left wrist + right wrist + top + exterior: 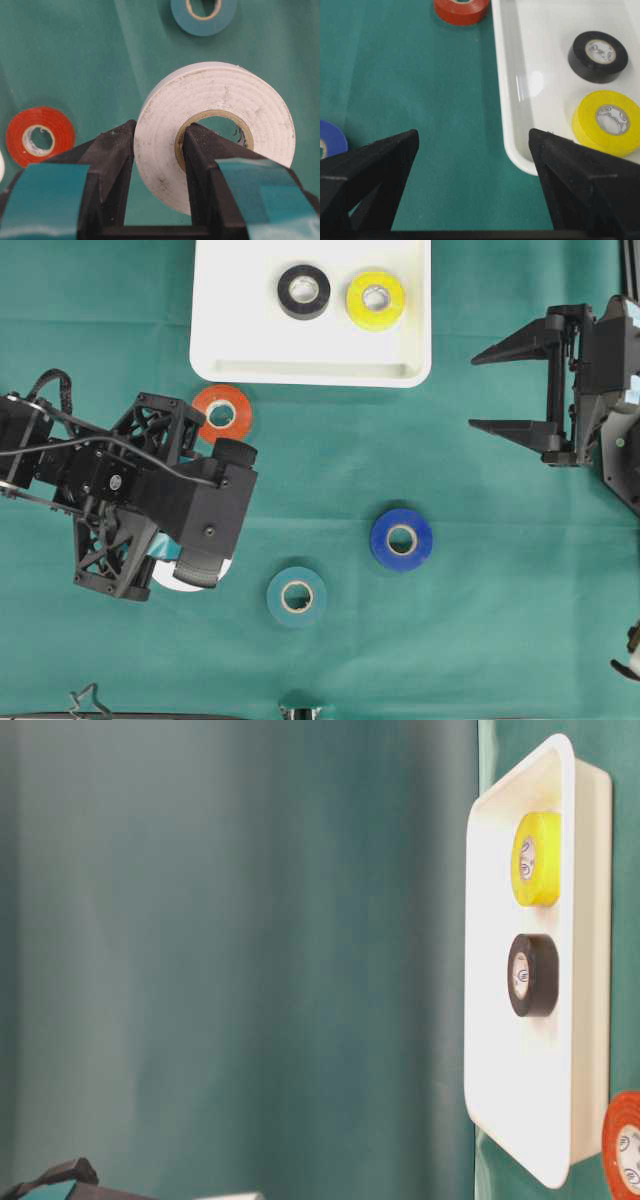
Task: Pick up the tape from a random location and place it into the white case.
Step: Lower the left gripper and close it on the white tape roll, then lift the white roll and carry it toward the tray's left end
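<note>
White case (pixel 225 300): top centre of the green cloth (pixel 480 620), holding black roll (pixel 304 291) and yellow roll (pixel 375 300).
Orange roll (pixel 224 412): just below the case's left corner.
Blue roll (pixel 401 538), teal roll (pixel 296 596): well below the case.
Left gripper (pixel 155 150): clamped on white roll (pixel 220 100), one finger through its core, below-left of the case.
Right gripper (pixel 505 390): jaws wide apart, right of the case.

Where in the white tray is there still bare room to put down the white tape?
The white tray is bare in its whole left part, between its left rim and the black tape, and along its front strip below both rolls. It is crowded at the upper right, where the black tape and the yellow tape lie side by side. The left pincer holds the white tape.
</note>
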